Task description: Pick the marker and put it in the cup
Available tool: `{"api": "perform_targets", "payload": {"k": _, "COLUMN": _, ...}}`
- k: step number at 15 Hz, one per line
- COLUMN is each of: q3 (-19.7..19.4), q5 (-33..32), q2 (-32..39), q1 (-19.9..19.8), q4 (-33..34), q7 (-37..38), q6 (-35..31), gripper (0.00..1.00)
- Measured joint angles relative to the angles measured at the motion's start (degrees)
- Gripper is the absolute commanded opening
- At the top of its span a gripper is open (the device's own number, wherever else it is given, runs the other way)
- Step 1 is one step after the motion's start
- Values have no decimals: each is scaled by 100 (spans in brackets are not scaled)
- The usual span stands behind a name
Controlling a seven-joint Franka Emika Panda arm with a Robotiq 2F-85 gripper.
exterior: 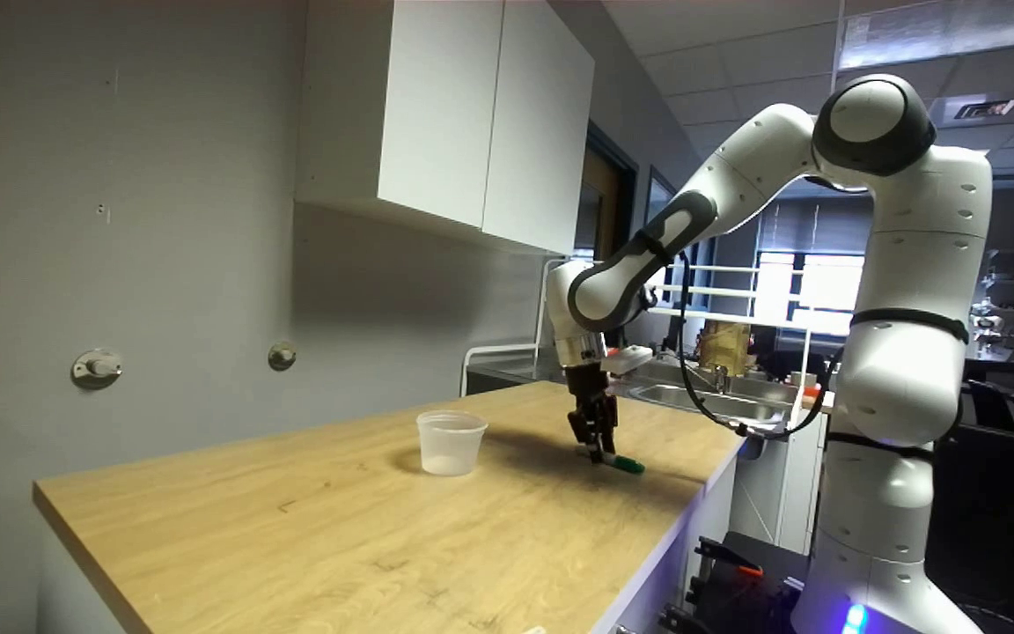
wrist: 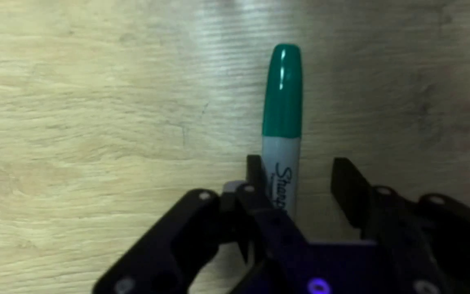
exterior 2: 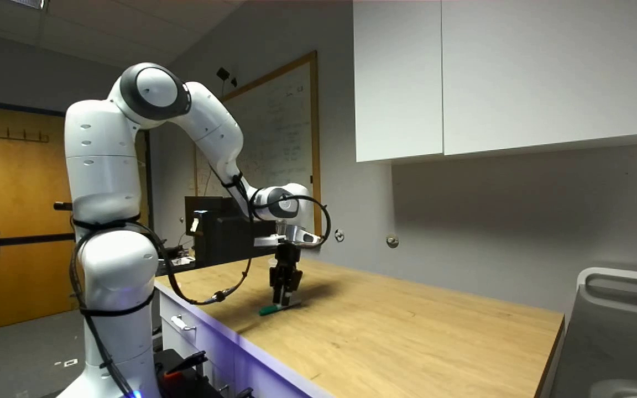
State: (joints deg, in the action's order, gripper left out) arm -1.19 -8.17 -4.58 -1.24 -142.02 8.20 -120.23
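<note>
Green-and-white marker point(wrist: 282, 131), whitish cup point(exterior: 451, 444)

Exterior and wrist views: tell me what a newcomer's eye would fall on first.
Probably the white robot arm, reaching over the wooden countertop in both exterior views. Next, likely the green-capped marker near the middle of the wrist view, lying between the open jaws of the gripper. The translucent cup might come after, standing upright on the countertop, apart from the gripper, in an exterior view.
</note>
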Motion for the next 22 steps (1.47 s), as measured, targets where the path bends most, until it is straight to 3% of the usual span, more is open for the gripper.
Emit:
{"api": "perform_targets", "payload": {"k": 3, "q3": 80, "q5": 177, "q2": -352, "q1": 74, "q4": 4, "q7": -41, "q6": 619, "gripper": 99}}
{"api": "perform_targets", "payload": {"k": 4, "q3": 93, "q5": 231, "q2": -451, "q1": 105, "q4": 4, "q7": -68, "q6": 744, "gripper": 100}}
{"api": "perform_targets", "payload": {"k": 10, "q3": 124, "q5": 278, "q2": -623, "q1": 162, "q4": -2, "q7": -462, "q6": 625, "gripper": 100}}
{"api": "perform_targets", "payload": {"k": 22, "q3": -20, "q5": 278, "q2": -144, "q1": 87, "q4": -12, "q7": -990, "q6": -15, "gripper": 100}}
